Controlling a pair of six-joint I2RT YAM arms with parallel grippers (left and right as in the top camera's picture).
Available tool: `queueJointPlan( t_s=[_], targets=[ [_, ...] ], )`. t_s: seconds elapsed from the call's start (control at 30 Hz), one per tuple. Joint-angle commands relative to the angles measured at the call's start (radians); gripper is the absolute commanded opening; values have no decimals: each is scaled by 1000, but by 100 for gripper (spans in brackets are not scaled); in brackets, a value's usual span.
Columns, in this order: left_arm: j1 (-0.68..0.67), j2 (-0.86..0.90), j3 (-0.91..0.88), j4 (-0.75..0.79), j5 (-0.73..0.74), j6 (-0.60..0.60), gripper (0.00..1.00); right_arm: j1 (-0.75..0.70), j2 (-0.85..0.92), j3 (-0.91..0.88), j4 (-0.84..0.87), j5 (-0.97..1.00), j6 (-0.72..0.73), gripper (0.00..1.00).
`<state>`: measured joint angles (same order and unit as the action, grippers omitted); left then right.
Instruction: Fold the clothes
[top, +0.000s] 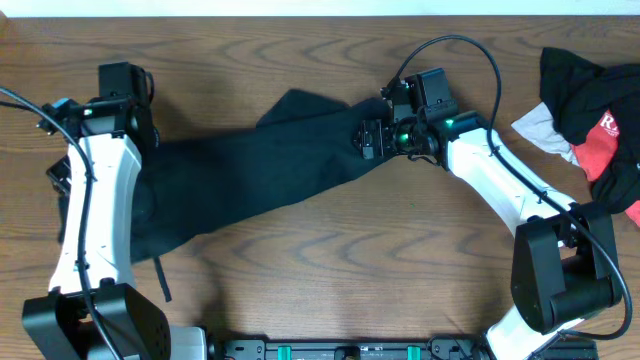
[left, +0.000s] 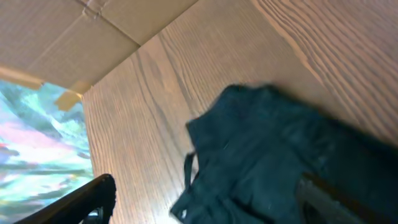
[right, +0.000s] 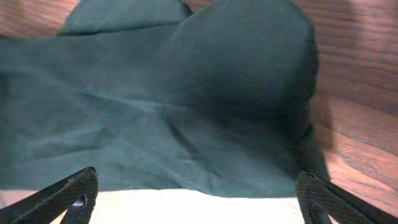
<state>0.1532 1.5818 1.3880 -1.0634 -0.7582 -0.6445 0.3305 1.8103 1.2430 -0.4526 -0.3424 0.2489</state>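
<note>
A black garment (top: 270, 180) lies spread diagonally across the wooden table, and a strap trails off its lower left end. My left gripper (top: 140, 150) is over the garment's left end. In the left wrist view it (left: 208, 199) is open, with bunched dark cloth (left: 273, 162) between and under its fingers. My right gripper (top: 368, 140) is at the garment's upper right end. In the right wrist view it (right: 199, 193) is open wide, with the cloth (right: 186, 106) just ahead of its fingertips. Neither gripper holds anything.
A pile of other clothes (top: 600, 110), black and red with a grey piece (top: 540, 128), lies at the table's right edge. Cardboard (left: 74, 31) shows beyond the table edge in the left wrist view. Bare wood (top: 380, 260) lies in front of the garment.
</note>
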Motion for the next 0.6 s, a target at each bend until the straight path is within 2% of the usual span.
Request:
queueJointPlan(
  t_s=[0.0,0.07,0.27,0.43,0.57],
  targets=[
    [4,-19,9,-1,32,-4,93,27,-17,19,3,-43,-2,99],
    [1,-38,9,-5,105,11,93,44,-17,19,8,-56,-22,99],
    [0,-80,9,-47,489,65,92,112,-17,19,87,-58,-26,99],
    [-2,-78,-30,-45,557,110,91,162,-14,19,156,-50,-26,93],
    [-2,-78,-103,-11,607,117,83,181,-3,19,177,5,-16,85]
  ],
)
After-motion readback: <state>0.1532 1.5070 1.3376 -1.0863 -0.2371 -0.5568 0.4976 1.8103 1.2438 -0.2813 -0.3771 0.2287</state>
